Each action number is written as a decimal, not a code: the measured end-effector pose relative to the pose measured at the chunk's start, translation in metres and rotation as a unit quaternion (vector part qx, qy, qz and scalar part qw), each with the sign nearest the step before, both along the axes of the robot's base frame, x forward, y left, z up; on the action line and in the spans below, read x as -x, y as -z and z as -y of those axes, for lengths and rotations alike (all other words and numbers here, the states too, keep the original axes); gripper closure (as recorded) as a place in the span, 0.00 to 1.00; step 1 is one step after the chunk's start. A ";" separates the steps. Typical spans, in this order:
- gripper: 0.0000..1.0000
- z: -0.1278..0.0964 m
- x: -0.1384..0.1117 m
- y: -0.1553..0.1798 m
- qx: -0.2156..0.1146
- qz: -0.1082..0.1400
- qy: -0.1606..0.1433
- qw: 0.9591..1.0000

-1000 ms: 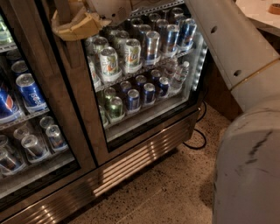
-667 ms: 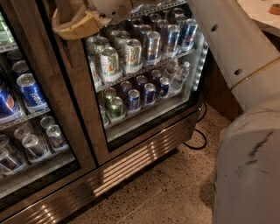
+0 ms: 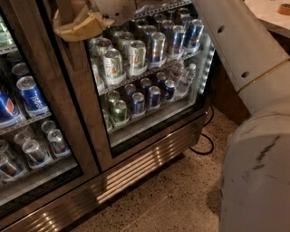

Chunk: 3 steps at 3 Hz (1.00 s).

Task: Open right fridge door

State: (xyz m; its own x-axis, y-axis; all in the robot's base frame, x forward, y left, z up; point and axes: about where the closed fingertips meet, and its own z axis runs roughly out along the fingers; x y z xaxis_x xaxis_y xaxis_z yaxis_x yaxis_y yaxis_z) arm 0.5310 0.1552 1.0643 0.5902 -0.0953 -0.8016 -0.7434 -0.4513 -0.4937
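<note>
The right fridge door [image 3: 89, 118] is a steel-framed glass pane with shelves of cans [image 3: 136, 56] behind it, and it looks flush with the cabinet. My gripper [image 3: 79, 24], with tan pads, sits at the top of the view against the door's left steel edge, where a vertical bar [image 3: 64, 10] runs up out of the frame. My white arm [image 3: 235, 43] reaches in from the right across the glass.
The left door [image 3: 43, 86] shows blue Pepsi cans [image 3: 30, 95]. A steel vent grille [image 3: 136, 170] runs along the bottom. A black cable [image 3: 205, 146] lies on the speckled floor by the fridge's right corner. My white body [image 3: 258, 176] fills the lower right.
</note>
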 end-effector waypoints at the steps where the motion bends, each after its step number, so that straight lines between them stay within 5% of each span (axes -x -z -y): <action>1: 0.34 0.000 0.000 0.000 0.000 0.000 0.000 1.000; 3: 0.00 0.000 0.000 0.000 0.000 0.000 0.000 1.000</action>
